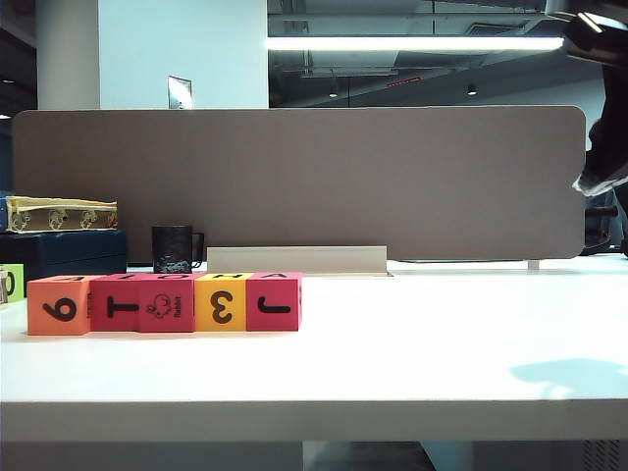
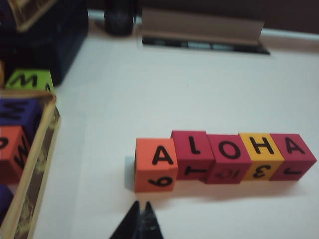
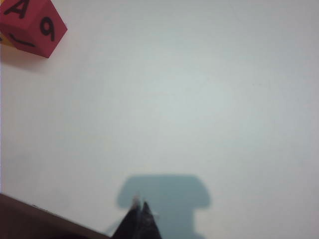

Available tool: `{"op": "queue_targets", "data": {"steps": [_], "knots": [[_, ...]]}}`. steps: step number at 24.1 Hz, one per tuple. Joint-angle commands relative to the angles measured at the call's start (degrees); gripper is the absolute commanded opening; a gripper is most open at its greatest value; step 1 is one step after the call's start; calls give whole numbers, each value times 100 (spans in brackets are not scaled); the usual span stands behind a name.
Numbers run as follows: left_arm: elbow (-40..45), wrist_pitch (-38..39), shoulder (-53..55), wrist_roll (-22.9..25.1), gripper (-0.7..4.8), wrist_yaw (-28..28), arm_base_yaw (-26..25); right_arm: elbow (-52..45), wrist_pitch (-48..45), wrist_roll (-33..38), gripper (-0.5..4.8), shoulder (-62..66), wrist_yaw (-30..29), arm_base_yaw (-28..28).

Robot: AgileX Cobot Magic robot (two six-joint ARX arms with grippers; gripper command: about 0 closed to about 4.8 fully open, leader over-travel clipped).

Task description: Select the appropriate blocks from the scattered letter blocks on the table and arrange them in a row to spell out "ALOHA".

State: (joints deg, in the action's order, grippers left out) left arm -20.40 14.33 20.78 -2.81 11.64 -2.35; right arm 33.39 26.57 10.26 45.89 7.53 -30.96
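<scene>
Five blocks (image 2: pixel 225 157) in one row — both tools (image 2: pixel 141 211) (image 3: pixel 139 209) closed, clear of them.

Blocks (image 2: pixel 224 157): 1 orange, 3 magenta-red, 1 yellow, black-lettered; white table (image 2: pixel 174 89)

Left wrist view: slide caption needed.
Five blocks spell ALOHA in a row on the table; shut left pincer hovers nearby.

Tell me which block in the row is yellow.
The fourth block, with H on top and 3 on its front; the first is orange, the other three magenta-red.
</scene>
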Motion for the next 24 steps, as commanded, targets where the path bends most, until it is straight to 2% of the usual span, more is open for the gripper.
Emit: {"op": "queue_targets", "data": {"steps": [1, 2, 5, 10, 14, 17, 20, 22, 24], "knots": [[1019, -1233, -1019, 155, -5, -52, 0, 22, -92, 24, -1, -9, 9, -7], [1423, -1471, -1364, 151, -5, -50, 2, 22, -92, 24, -1, -9, 9, -7], [1891, -1633, -1698, 39, -5, -48, 4, 22, -90, 24, -1, -9, 9, -7], [2006, -1471, -2076, -199, -5, -48, 173, 22, -92, 26, -1, -11, 9, -7], [2006, -1405, -2063, 85, -5, -50, 485, 22, -109, 24, -1, -9, 9, -7], [2006, -1005, -2063, 264, -5, -63, 573, 22, -111, 24, -1, -9, 9, -7], [2006, -647, -2063, 262, -5, -553, 570, 22, -111, 24, -1, -9, 11, -7], [2006, -297, -2063, 214, -5, -1292, 573, 22, -111, 24, -1, -9, 9, -7], [2006, -330, -2063, 197, -5, -1552, 570, 22, -111, 24, -1, -9, 9, -7]]}}
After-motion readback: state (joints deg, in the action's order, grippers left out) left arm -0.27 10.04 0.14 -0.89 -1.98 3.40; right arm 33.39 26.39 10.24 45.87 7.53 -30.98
